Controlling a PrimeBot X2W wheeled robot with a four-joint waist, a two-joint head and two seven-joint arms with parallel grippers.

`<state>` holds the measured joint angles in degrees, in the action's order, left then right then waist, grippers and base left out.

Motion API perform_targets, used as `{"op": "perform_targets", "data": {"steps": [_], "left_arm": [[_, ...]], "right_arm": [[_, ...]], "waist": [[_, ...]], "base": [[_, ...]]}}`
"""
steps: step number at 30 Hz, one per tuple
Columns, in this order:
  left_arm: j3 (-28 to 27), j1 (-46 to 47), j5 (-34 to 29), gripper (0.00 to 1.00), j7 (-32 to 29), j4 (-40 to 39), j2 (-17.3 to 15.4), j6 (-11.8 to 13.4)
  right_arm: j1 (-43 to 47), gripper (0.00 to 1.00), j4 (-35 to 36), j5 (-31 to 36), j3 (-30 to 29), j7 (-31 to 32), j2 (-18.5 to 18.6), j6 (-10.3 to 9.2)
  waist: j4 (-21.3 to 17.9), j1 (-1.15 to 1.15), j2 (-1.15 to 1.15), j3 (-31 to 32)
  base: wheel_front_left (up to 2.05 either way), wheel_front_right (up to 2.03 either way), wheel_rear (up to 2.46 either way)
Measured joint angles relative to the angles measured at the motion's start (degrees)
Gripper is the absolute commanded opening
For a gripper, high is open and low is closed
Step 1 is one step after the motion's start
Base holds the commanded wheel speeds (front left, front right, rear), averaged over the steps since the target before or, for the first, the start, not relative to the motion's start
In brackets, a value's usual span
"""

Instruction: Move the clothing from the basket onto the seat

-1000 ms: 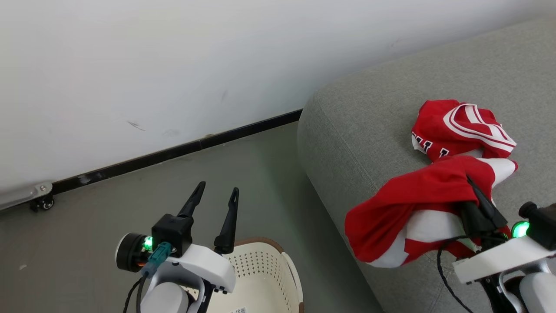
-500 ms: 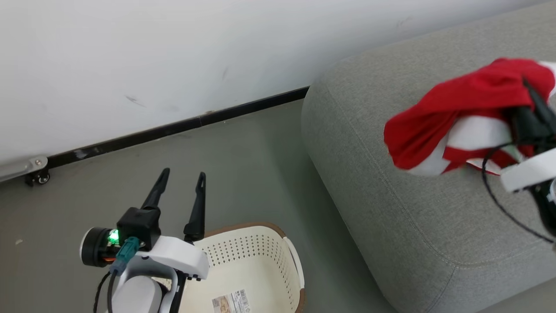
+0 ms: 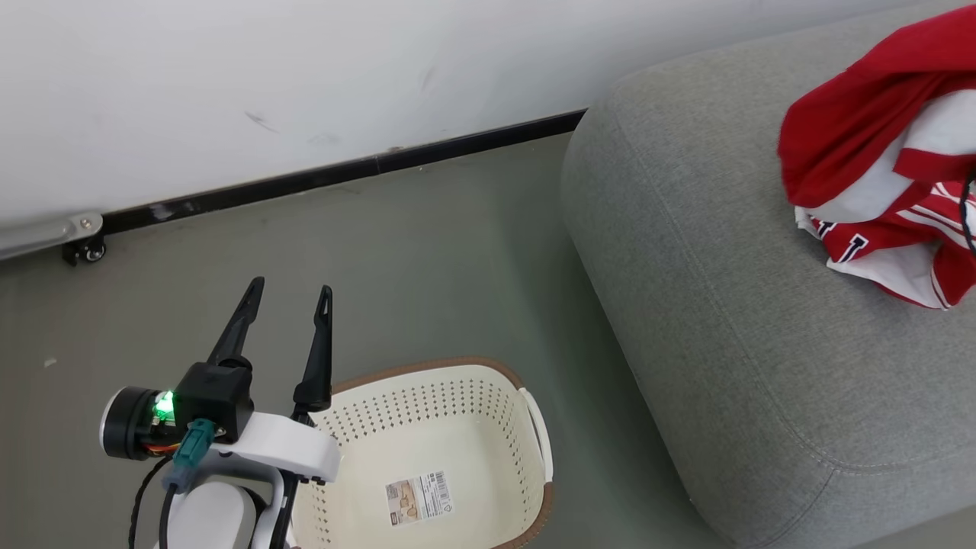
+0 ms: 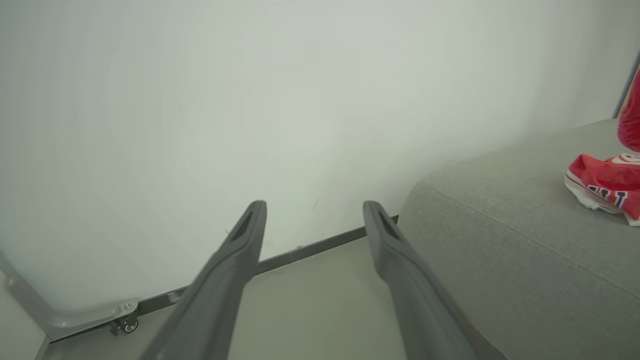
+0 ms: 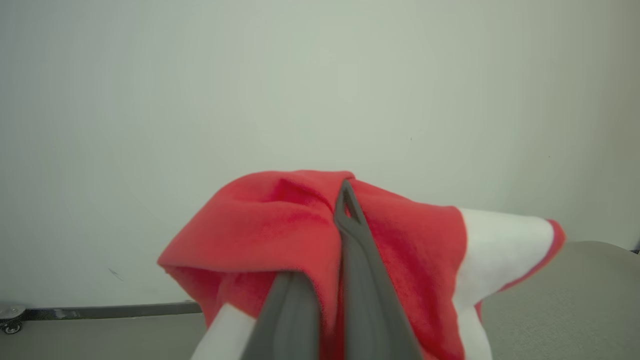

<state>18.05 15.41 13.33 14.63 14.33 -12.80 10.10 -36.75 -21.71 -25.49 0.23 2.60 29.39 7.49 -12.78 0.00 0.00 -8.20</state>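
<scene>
Now grips the clothing in the closed right end effector, hanging above the seat, at 2 o'clock from the empty basket; left end effector open.

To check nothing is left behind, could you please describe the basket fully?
The basket is cream-white plastic with perforated walls, rounded corners, a brown rim band and a side handle. It stands upright on the grey floor beside the seat, apart from it. Inside lies just a printed label on its bottom.
</scene>
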Motion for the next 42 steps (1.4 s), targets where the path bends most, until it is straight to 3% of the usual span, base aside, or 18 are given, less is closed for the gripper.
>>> {"op": "perform_targets", "data": {"steps": [16,32,42], "left_arm": [[0.68,0.35,-1.81,1.00,-1.89,-4.41,-3.19,-0.03],[1.82,3.14,-4.20,1.00,-6.08,-9.06,-5.33,-0.54],[2.05,4.71,-4.67,1.00,-7.15,-10.93,-5.47,-0.62]], "right_arm": [[-5.92,0.00,-13.06,1.78,-5.77,1.74,6.48,0.00],[-11.67,0.00,-18.96,5.36,-6.27,-1.82,7.70,0.00],[-9.96,0.00,-24.66,5.80,-3.85,-3.31,4.26,0.00]], "waist": [[3.29,0.00,0.00,-4.61],[4.70,0.00,0.00,-10.65],[4.61,0.00,0.00,-14.10]], "base": [[0.00,0.00,0.00],[0.00,0.00,0.00],[0.00,0.00,0.00]]}}
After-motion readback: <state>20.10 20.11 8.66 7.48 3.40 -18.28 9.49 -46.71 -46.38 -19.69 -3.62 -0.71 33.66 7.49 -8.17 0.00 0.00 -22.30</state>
